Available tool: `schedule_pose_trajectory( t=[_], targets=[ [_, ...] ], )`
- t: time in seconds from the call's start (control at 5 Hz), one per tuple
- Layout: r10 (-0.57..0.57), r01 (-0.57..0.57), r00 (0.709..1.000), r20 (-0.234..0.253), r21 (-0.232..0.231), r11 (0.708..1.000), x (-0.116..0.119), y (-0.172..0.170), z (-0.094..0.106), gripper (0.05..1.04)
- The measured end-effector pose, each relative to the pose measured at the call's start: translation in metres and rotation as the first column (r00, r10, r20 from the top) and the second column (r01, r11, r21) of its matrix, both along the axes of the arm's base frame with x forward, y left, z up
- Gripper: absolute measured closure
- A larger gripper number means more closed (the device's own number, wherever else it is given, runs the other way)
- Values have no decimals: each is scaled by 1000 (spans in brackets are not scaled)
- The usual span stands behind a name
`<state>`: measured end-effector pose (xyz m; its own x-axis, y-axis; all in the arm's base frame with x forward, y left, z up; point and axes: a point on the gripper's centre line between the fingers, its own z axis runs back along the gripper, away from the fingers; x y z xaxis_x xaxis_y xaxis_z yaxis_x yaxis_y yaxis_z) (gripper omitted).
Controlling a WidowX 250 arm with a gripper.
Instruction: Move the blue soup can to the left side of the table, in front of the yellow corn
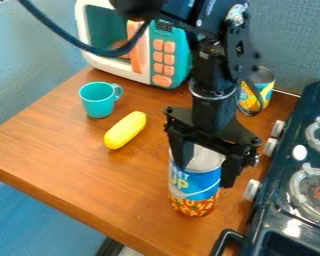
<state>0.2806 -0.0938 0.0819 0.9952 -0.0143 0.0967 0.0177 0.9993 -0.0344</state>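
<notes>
1. We inspected a brown wood-grain tabletop (69, 162), its front edge running at a slant.
2. At the back we recorded a toy microwave (173, 57) — white and teal, with orange buttons.
3. We noted an upright teal cup (98, 102), its handle toward the right.
4. Near it we found a yellow elongated piece (125, 131), lying diagonally.
5. We logged two cans — a blue-labelled can (195, 192) toward the front, a yellow-and-blue can (267, 95) farther back.
</notes>
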Motion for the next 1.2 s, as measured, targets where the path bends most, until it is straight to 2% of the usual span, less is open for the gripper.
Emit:
schedule_pose_trajectory(
  t=[0.2,0.4,0.8,1.0,1.2],
  targets=[
    [1,-1,1000,-1,46,999,11,1,-9,83],
    [22,-20,1000,-17,103,995,14,1,-11,83],
    [65,-59,997,-37,156,986,16,10,-12,83],
    [138,-126,990,-43,210,970,17,35,-12,83],
    [288,-251,954,-86,299,921,5,80,-10,83]
  ],
)
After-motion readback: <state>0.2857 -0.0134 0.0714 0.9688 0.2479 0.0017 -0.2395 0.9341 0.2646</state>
